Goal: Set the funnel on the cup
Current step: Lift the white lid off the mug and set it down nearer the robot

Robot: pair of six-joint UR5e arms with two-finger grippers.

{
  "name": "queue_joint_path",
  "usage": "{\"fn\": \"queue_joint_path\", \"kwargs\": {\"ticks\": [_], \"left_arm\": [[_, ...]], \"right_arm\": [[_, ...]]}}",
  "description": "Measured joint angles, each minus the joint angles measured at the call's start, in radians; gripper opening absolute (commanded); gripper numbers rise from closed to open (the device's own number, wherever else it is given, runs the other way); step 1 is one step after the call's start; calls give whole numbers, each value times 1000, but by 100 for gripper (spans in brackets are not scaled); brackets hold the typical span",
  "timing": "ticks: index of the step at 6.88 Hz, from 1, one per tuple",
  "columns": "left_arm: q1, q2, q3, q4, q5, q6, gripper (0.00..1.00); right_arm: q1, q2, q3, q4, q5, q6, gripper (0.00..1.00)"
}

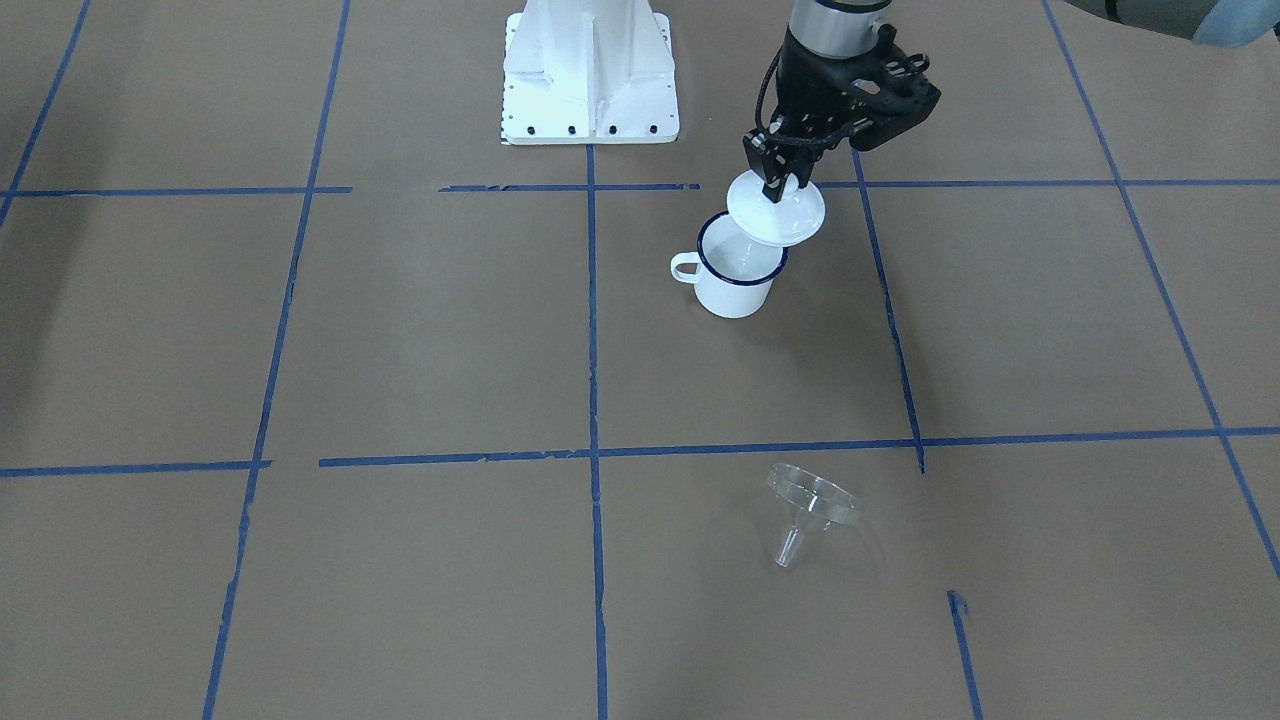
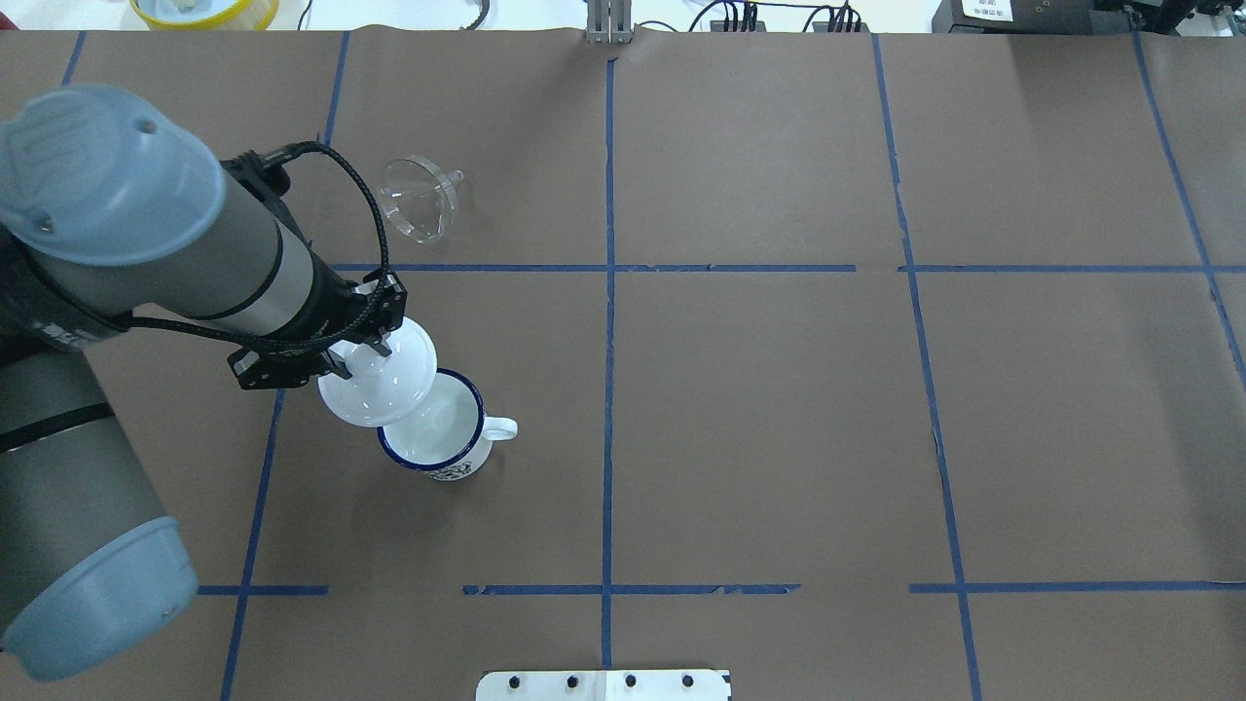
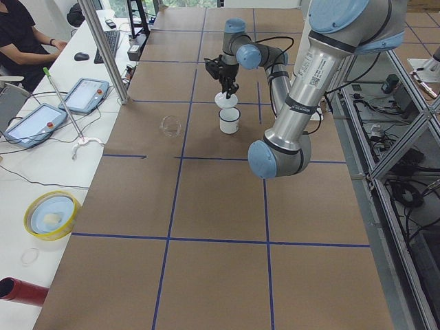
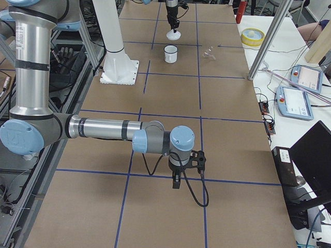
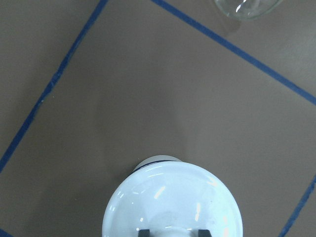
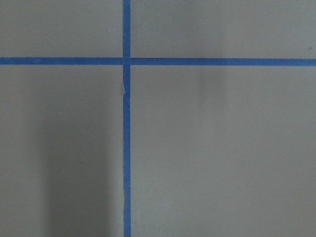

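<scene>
Left gripper point(image 1: 783, 186): fingers clamped on the knob of a white domed lid point(image 1: 776, 214), which is held in the air. Just below it the cup point(image 1: 738, 278) stands upright and uncovered, its handle toward the table's middle. The funnel point(image 1: 812, 503) lies tipped on the table point(image 1: 420, 340), well apart from the cup, beyond a tape line point(image 1: 760, 447). Right gripper point(image 4: 176, 181): far off; cannot tell its opening.
</scene>
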Motion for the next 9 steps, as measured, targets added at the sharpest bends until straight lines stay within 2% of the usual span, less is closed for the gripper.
{"fn": "queue_joint_path", "kwargs": {"ticks": [2,4,5,7,9], "left_arm": [[35,120,-82,-35,-4,-3,0],[92,302,-99,-191,-7,-11,0],[122,396,-72,-328,-8,-42,0],[181,519,71,-645,-7,-143,0],[207,537,152,-731,-6,-172,0]], "right_arm": [[0,0,-1,0,0,0,100],[0,0,-1,0,0,0,100],[0,0,-1,0,0,0,100],[0,0,-1,0,0,0,100],[0,0,-1,0,0,0,100]]}}
